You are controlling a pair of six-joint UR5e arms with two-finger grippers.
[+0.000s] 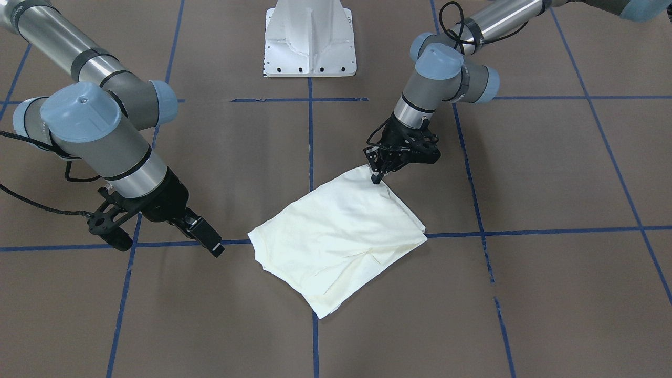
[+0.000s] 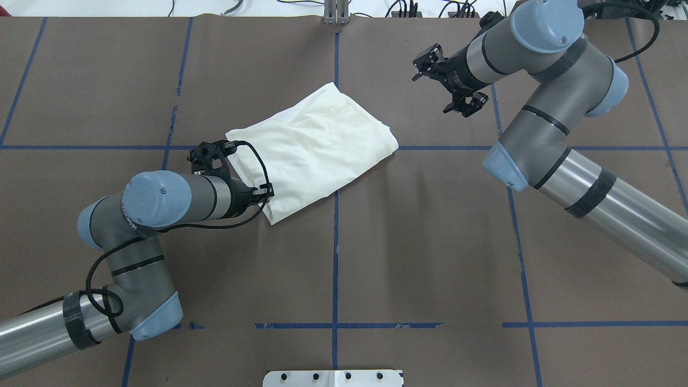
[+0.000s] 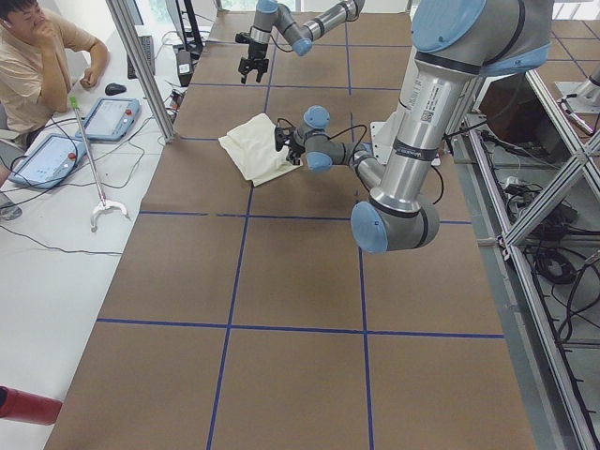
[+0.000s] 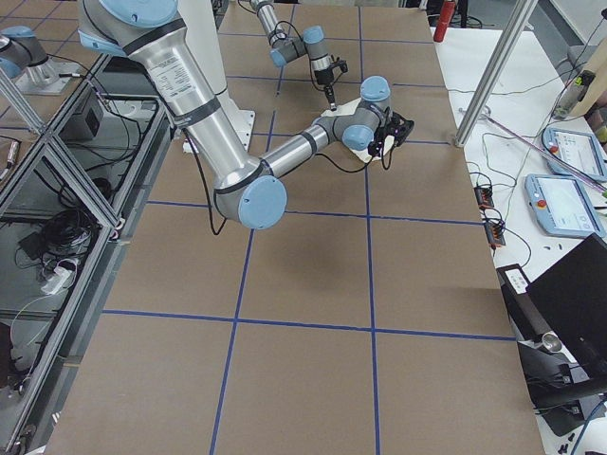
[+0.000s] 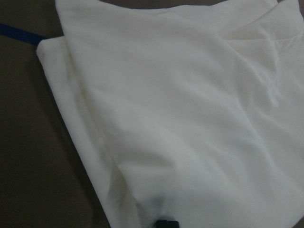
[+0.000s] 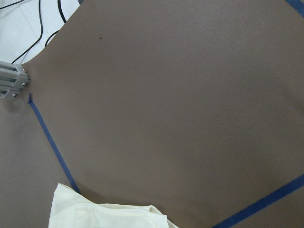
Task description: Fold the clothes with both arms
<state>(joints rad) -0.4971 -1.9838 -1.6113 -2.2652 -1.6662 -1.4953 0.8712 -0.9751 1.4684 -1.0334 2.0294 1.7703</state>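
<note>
The cream T-shirt (image 1: pixel 336 236) lies folded into a rough square, plain side up, on the brown table; it also shows in the overhead view (image 2: pixel 312 145). My left gripper (image 1: pixel 377 177) points down at the shirt's corner nearest the robot and is shut on the fabric there. In the overhead view my left gripper (image 2: pixel 264 194) sits mostly under its wrist. The left wrist view is filled with the shirt (image 5: pixel 190 118). My right gripper (image 1: pixel 210 241) is open and empty, well above the table, a short way off the shirt's side corner. An edge of the shirt (image 6: pixel 104 213) shows in the right wrist view.
The white pedestal base (image 1: pixel 310 42) stands at the robot's side of the table. Blue tape lines (image 1: pixel 525 231) cross the brown surface. An aluminium post (image 6: pixel 12 83) stands at the far edge. An operator (image 3: pixel 37 56) sits beside tablets past the far edge.
</note>
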